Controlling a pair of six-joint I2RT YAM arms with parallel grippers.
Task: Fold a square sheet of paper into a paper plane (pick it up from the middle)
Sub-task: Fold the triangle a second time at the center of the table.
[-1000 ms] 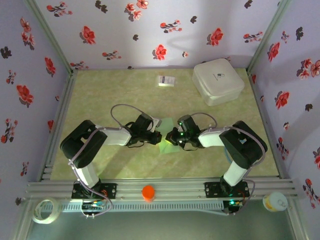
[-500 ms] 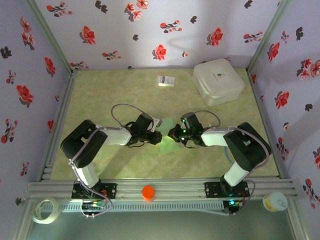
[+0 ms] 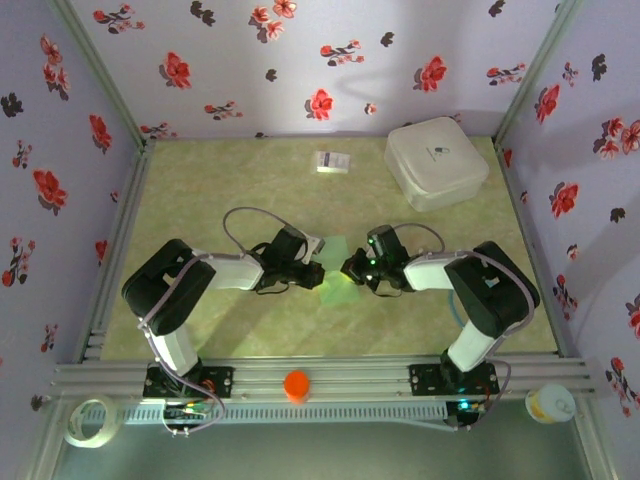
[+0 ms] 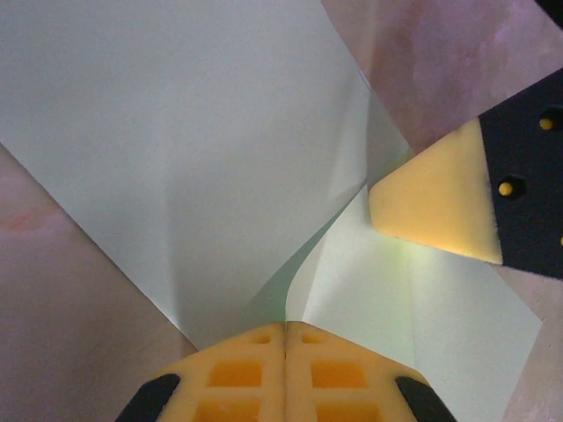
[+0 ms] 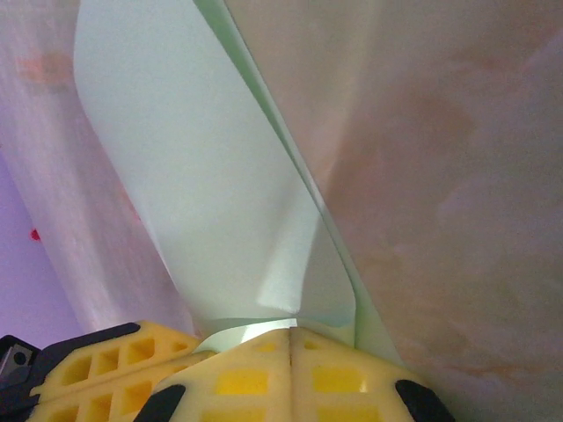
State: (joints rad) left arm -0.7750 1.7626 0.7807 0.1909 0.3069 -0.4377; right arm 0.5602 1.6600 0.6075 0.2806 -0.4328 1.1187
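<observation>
The square sheet of paper [image 3: 338, 291] lies partly folded, pale mint green, on the table between my two grippers. My left gripper [image 3: 318, 272] is shut, and in the left wrist view a curled edge of the paper [image 4: 176, 132] runs into the seam of that gripper [image 4: 286, 327]. My right gripper [image 3: 348, 268] faces it from the right, also shut. A raised flap of the paper [image 5: 176, 149] meets the tip of the right gripper [image 5: 291, 332]. The two grippers' tips are a few centimetres apart.
A white rounded box [image 3: 436, 162] stands at the back right and a small white printed card [image 3: 333, 161] lies at the back centre. On the front rail sits an orange cap [image 3: 296, 385]. Flowered walls close in the table on three sides.
My right gripper has shifted slightly to the right and back, but the paper between the grippers has stayed in place. The left arm has stayed still.
</observation>
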